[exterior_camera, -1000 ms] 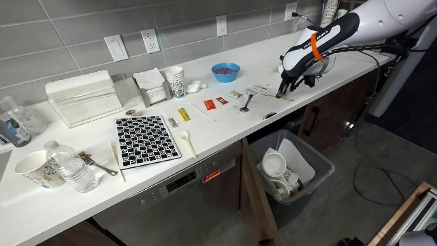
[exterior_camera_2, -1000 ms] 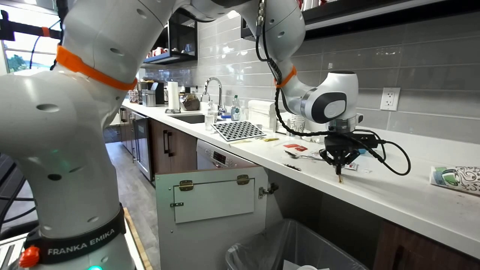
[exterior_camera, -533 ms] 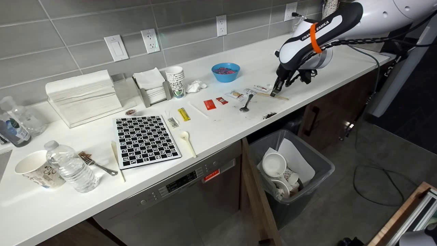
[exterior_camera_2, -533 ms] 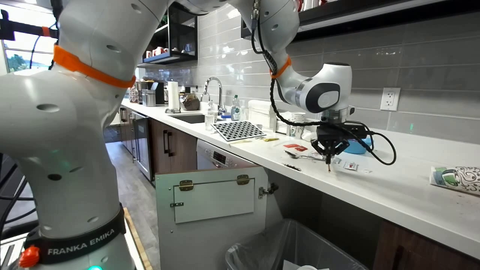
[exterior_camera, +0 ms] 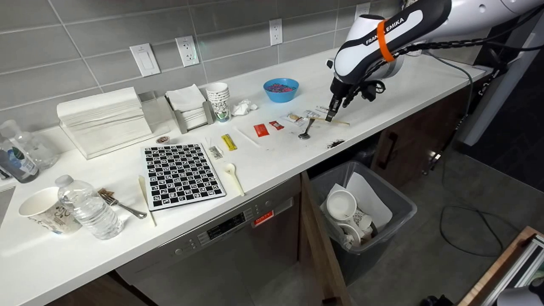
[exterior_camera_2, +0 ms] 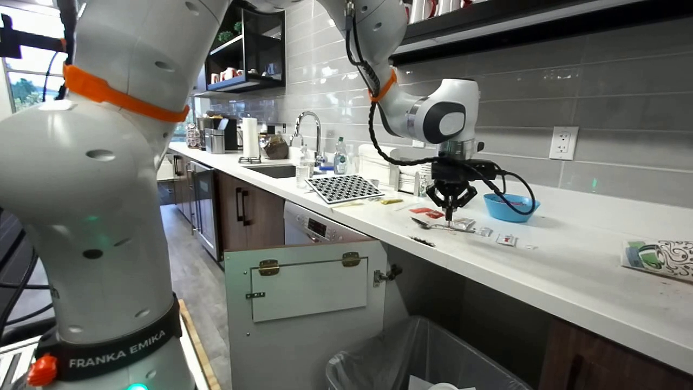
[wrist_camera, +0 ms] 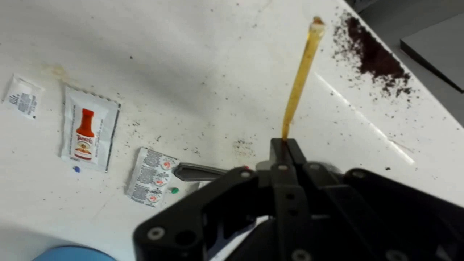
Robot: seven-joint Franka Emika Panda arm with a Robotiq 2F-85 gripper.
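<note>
Gripping a stick (wrist_camera: 301,78), your tool (wrist_camera: 285,144) hangs near packets (wrist_camera: 152,177).
In your wrist view it hides much of a spoon (wrist_camera: 199,172), whose head (exterior_camera: 304,136) shows in both exterior views.

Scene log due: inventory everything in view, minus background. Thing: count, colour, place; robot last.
stick: 1, amber, in gripper
bowl: 1, blue, counter
metal spoon: 1, grey, counter
plastic spoon: 1, cream, counter
fork: 1, grey, counter
packets: several, mixed colours, counter
crumbs: many, brown, counter edge
board: 1, black-and-white, counter
water bottle: 1, clear, counter
large cup: 1, white, counter
tipped cup: 1, white, counter
cup stack: 1, white, counter
paper stacks: 2, white, counter
bin: 1, grey, below counter
arm: 1, white, over counter
gripper: 1, black, shut on stick
</note>
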